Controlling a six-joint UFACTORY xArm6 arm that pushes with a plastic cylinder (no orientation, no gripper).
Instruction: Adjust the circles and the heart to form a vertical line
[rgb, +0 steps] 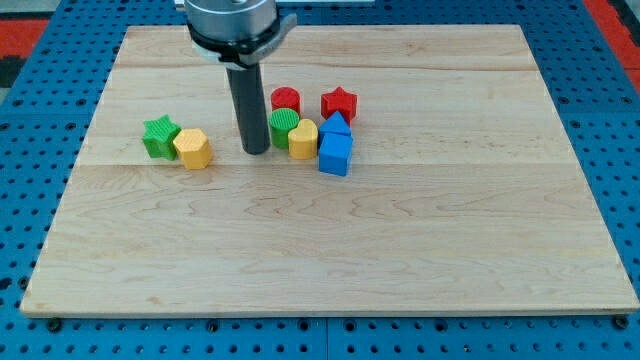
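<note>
Jaws we had none: our arm ended in a plain dark rod that could grip nothing, and my tip (255, 150) rested on the wooden board (420, 260) just beside the green circle (282, 129), on the side facing the board's left edge; whether it touched that block we could not tell. The red circle (286, 99) sat just behind the green one, toward the far edge, so those two roughly lined up front to back. The yellow heart (303, 139) pressed against the green circle on its right-edge side, slightly nearer the front edge, so it lay beside the line, not in it. Close against the heart were two blue blocks, a house-like one (334, 125) and a cube (335, 154), with a red star (339, 103) just behind them. Well apart, toward the left edge, a green star (159, 136) and a yellow hexagon-like block (193, 148) sat touching each other. Our worry was the crowding: a push toward the right edge would likely have driven the green circle into the heart and the heart into the blue blocks, scattering the cluster. Nudging the heart toward the front edge risked it turning or sliding off the rod's round side, and the green circle could have slipped out from in front of the red one. We could read no writing, brands or labels anywhere.
</note>
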